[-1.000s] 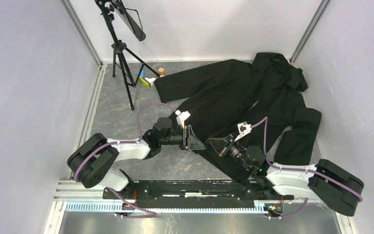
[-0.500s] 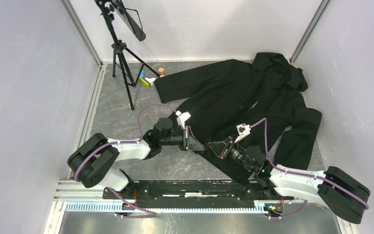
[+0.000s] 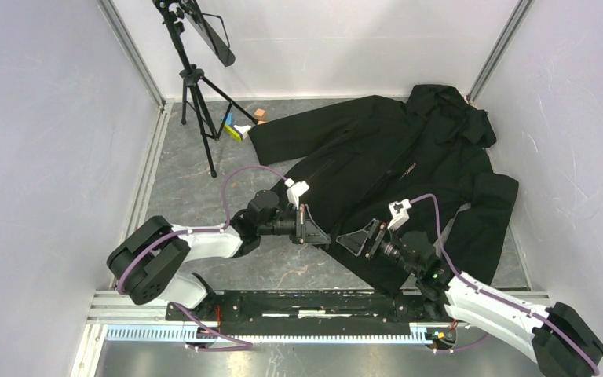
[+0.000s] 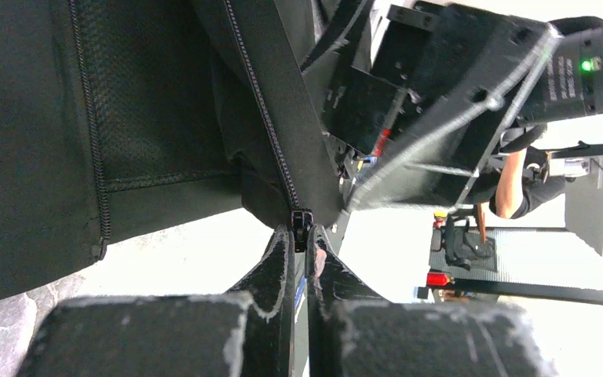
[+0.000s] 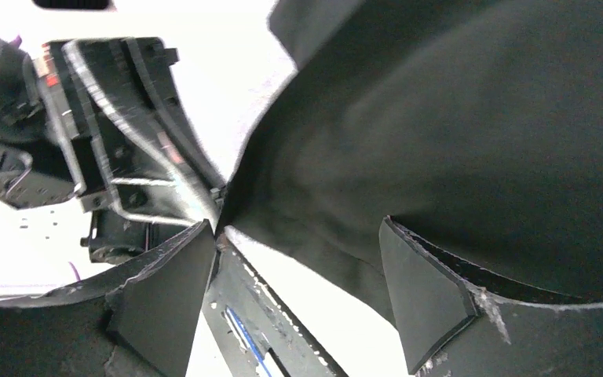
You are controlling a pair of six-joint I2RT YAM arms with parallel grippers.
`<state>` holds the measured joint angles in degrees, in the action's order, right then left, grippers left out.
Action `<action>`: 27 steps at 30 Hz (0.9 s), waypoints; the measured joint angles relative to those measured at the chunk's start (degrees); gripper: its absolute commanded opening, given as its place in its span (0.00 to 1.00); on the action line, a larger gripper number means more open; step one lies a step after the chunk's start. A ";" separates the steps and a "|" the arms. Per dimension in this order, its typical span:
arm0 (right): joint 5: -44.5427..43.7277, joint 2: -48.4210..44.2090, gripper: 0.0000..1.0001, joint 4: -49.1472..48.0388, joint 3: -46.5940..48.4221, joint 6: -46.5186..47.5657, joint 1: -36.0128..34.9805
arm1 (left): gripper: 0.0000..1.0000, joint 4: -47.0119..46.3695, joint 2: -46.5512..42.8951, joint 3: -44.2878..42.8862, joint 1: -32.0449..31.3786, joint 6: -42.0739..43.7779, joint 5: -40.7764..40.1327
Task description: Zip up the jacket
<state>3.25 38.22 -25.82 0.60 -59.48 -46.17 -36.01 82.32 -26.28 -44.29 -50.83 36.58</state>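
Standing beside the jacket (image 3: 377, 149) are a tripod (image 3: 193, 77) and blocks (image 3: 239, 128)

no legible text, only illegibly small white lettering (image 3: 411, 166) on the jacket (image 3: 361, 145) chest

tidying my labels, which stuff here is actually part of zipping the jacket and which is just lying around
For the job:
- jacket
- zipper end, pinched between the left fingers
- right fingers, open by the jacket's lower edge

Lying about:
- tripod
- small coloured blocks by its foot
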 measured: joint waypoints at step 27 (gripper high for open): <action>4.57 -2.86 0.84 -2.91 0.04 -6.16 2.14 | 0.02 8.98 -4.92 -2.64 -4.48 9.31 -5.86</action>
<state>7.81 35.35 -28.73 0.64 -65.65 -44.03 -27.03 77.41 -28.93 -48.77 -41.52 30.72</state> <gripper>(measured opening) 0.931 0.055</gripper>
